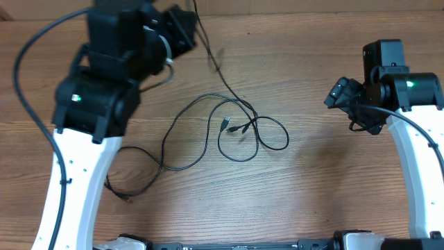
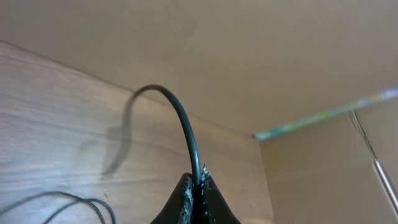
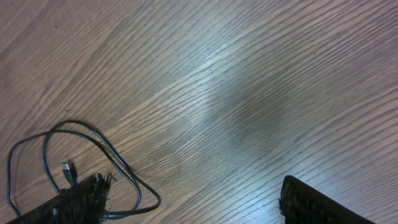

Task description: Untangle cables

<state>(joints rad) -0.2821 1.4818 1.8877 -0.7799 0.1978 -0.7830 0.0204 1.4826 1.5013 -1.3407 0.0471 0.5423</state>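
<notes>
From overhead, the cables [image 1: 236, 128] lie in a loose knot at the middle of the worktop [image 1: 312, 194], with two small plug ends inside its loops. One strand leaves the knot and slants up toward the far edge, where the left fingers [image 1: 182, 31] meet it. Another strand sweeps toward the near-left corner and ends in a plug [image 1: 127, 199] just beside the white link of the left arm [image 1: 97, 97]. That bulky arm covers much of the far-left corner, and a thick wire [image 1: 21, 69] arcs beside it. The right fingers [image 1: 340, 94] hang near the right edge, well apart from the knot, with bare wood between them and it.

In the left wrist view, the left fingers [image 2: 198, 194] are pinched together on one cable [image 2: 186, 130]. It rises from them and bends over to the left, throwing a shadow on the wood. A cardboard wall [image 2: 249, 56] stands behind, at the worktop's edge. Two more strands [image 2: 62, 198] cross the bottom left of this view.

In the right wrist view, the right fingers [image 3: 81, 199] are spread wide and hold nothing, with mostly bare wood between them. Cable loops [image 3: 87, 134] lie beside the left-hand finger. One strand runs well below its tip, not touching it. A small plug end [image 3: 67, 171] lies inside the loops.
</notes>
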